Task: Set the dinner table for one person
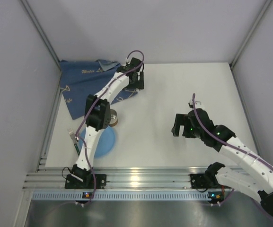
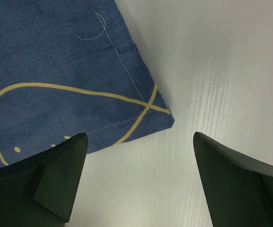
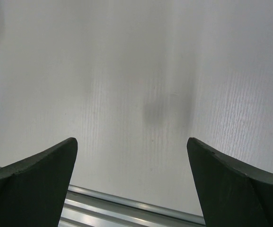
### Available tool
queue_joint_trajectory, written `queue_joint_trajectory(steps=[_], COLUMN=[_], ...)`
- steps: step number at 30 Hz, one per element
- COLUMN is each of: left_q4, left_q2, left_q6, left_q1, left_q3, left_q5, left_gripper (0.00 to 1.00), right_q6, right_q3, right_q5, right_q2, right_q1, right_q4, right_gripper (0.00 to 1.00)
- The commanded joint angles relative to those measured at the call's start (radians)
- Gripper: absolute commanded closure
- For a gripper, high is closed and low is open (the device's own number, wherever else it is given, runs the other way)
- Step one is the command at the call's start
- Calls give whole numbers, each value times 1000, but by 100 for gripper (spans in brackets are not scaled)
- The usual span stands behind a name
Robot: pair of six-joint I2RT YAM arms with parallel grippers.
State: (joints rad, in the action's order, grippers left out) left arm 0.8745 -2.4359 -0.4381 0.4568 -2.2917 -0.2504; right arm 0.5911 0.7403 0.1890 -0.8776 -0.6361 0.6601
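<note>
Both the left hand (image 2: pixel 139 156), over a corner of the dark blue cloth mat (image 2: pixel 56 61), and the right hand (image 3: pixel 131 151), well clear of it, are spread; a low pinch could scrape the smooth white desk (image 2: pixel 221 71) beneath the mat.

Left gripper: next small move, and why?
Probably lower the left gripper to the mat's corner and close on it. Its jaws stand open over the mat's corner, which lies flat on the table, nothing held. The plate sits near the arm's base, not yet on the mat.
</note>
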Motion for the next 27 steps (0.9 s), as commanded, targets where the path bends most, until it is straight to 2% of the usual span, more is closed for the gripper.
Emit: queue_joint_trajectory(steps=[1,12,14,18,19,22,27], left_q4=[53,95,93,78,69,64,2], left_q2=[-44,-115,-114,-97,-92,-83,9], left_q6=[81,102,96,84,84,90,73], left_q1=[6,-30,-44,-79,-90,-99,-86], left_q3=[-51,-31,-20,37,44,52,92], left_q5=[-108,-102,-104,-79,-76,-70,48], left_gripper=[2,2,4,40,62,100,100], right_q6=[-33,-37,-40,-42,-40,-40,-39], right_q3=[57,41,45,48,47,44,42], right_q5=[3,4,3,6,6,9,4], right_q2=[3,11,8,-3,-1,-4,-26], right_q1=[13,16,18,19,18,18,19], right_q4=[-1,6,6,6,6,4,-4], right_gripper=[0,0,0,0,0,0,0])
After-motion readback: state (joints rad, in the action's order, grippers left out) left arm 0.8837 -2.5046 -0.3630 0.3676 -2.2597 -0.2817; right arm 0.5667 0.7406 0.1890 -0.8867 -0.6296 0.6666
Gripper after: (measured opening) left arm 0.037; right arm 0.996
